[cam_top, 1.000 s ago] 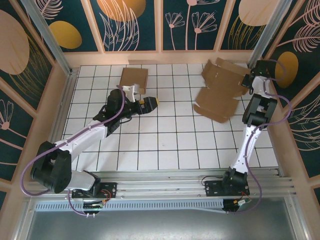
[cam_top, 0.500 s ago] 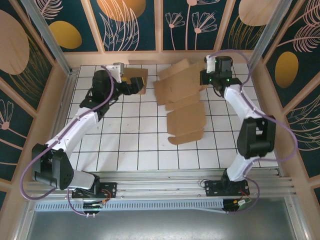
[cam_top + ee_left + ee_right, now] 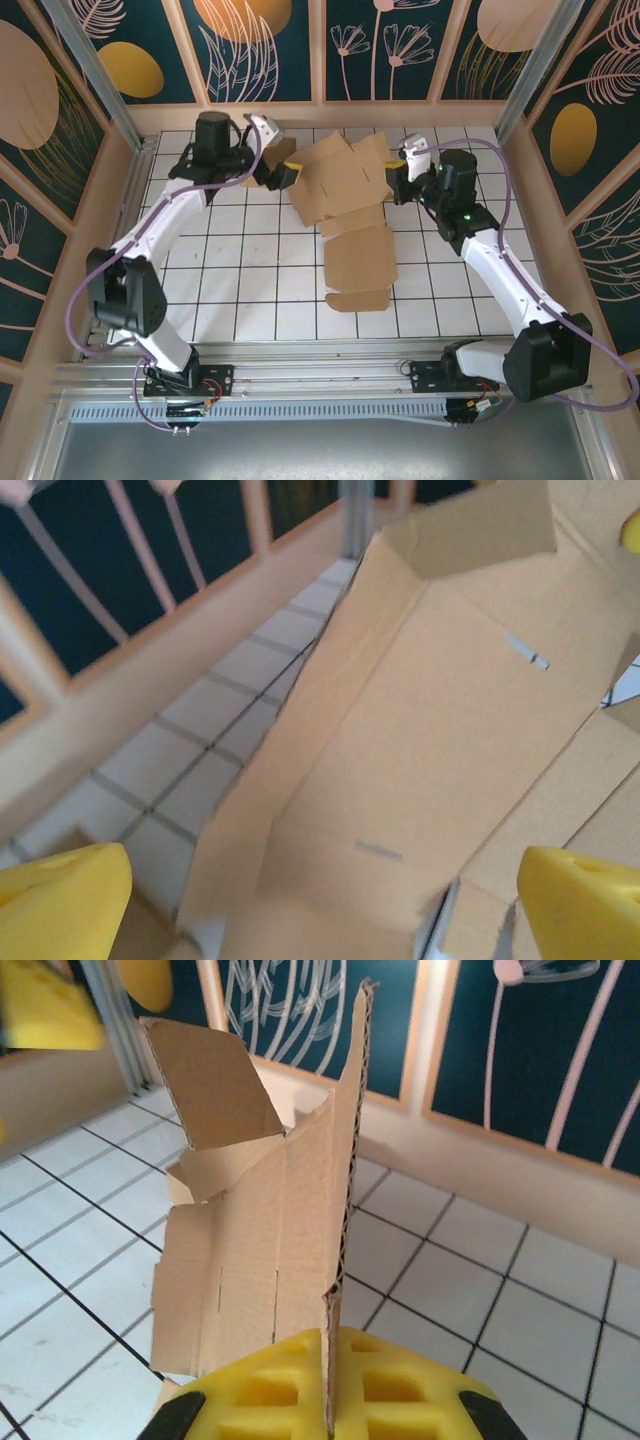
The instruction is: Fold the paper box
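The paper box [image 3: 352, 215] is an unfolded brown cardboard sheet with flaps, held up over the middle of the table and hanging down toward the front. My right gripper [image 3: 396, 186] is shut on its right edge. In the right wrist view the yellow fingers [image 3: 250, 1400] pinch the thin corrugated edge, at the gripper [image 3: 328, 1400], and the paper box [image 3: 260, 1250] stands upright ahead. My left gripper [image 3: 287, 174] is open at the sheet's upper left edge. In the left wrist view its yellow fingertips [image 3: 60, 900] stand wide apart, the gripper [image 3: 320, 920] facing the paper box [image 3: 430, 710].
A second flat brown cardboard piece [image 3: 285, 148] lies at the back left, mostly hidden behind my left arm. Wooden walls [image 3: 320, 115] with dark panels close in the white gridded table [image 3: 240, 270]. An aluminium rail [image 3: 330, 355] runs along the front.
My right arm has swung the cardboard from the back right corner to the middle of the table. My left arm has lifted to the back and turned toward the sheet's left edge.
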You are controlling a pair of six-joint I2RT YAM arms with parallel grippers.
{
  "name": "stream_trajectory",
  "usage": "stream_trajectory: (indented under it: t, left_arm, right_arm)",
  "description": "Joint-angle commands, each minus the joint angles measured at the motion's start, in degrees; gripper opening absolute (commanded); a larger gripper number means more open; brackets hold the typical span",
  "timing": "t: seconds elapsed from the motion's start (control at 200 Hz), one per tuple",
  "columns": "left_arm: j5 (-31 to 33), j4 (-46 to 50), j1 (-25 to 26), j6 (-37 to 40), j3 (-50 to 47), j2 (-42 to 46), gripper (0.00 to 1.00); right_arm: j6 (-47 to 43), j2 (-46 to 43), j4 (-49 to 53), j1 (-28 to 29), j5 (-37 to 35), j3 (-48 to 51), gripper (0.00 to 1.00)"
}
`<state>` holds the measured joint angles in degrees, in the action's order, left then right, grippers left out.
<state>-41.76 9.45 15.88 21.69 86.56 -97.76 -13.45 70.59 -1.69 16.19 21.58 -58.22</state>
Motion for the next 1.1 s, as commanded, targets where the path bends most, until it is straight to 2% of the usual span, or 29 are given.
stream_trajectory:
  t: [0.0, 0.21, 0.315, 0.37, 0.425, 0.476, 0.611, 0.751, 0.811, 0.906, 1.001, 1.031, 1.096]
  left_arm:
    - [-9.97, 5.94, 0.24, 12.91, 7.36, -6.28, 0.99]
    - [-11.77, 2.45, 0.26, 20.83, 8.64, -11.02, 0.99]
    - [-11.68, 4.83, 0.22, 21.35, 10.22, -12.99, 0.94]
    - [-10.95, 5.2, 0.29, 21.2, 9.98, -13.36, 0.83]
    - [-9.56, 5.22, 0.21, 20.31, 9.24, -13.25, 0.64]
    - [-8.23, 4.87, 0.24, 19.83, 8.18, -12.67, 0.51]
    - [-4.91, -0.28, 0.21, 16.98, 2.82, -9.35, 0.5]
    - [0.01, -0.95, 0.28, 16.14, 1.94, -7.49, 0.5]
    - [1.51, -0.5, 0.24, 16.19, 2.33, -7.84, 0.4]
    - [2.12, 2.11, 0.23, 15.82, 4.45, -9.15, 0.15]
    - [1.48, 1.06, 0.37, 14.54, 4.28, -8.98, 0.07]
    - [2.12, 0.61, 0.56, 14.35, 4.22, -8.6, 0.05]
    - [6.06, -0.63, 1.8, 14.68, 3.5, -7.46, 0.04]
  right_arm:
    - [-2.0, -0.88, -3.14, 1.25, 4.9, 0.06, 0.0]
    - [-4.98, 0.2, -0.76, 3.18, 7.23, -2.43, 0.0]
    - [-4.79, 1.12, -1.07, 3.52, 7.46, -3.44, 0.0]
    - [-4.95, 1.77, -1.14, 3.66, 6.97, -3.95, 0.0]
    - [-5.06, 2.48, -1.11, 3.69, 6.12, -4.52, 0.0]
    - [-5.26, 3.08, -0.81, 3.68, 5.07, -5.04, 0.0]
    - [-6.5, 4.24, -0.05, 3.69, 3.23, -5.29, 0.0]
    - [-6.17, 4.9, -0.56, 3.73, 3.33, -4.95, 0.0]
    - [-5.73, 5.02, -0.98, 3.69, 3.64, -4.81, 0.0]
    - [-4.52, 5.56, -1.7, 3.76, 3.47, -4.93, 0.0]
    - [-2.76, 6.11, -2.08, 3.76, 2.58, -5.24, 0.0]
    - [-0.72, 6.28, -2.48, 3.7, 1.13, -5.52, 0.08]
    - [6.09, 6.7, -1.5, 3.72, -3.29, -7.26, 0.32]
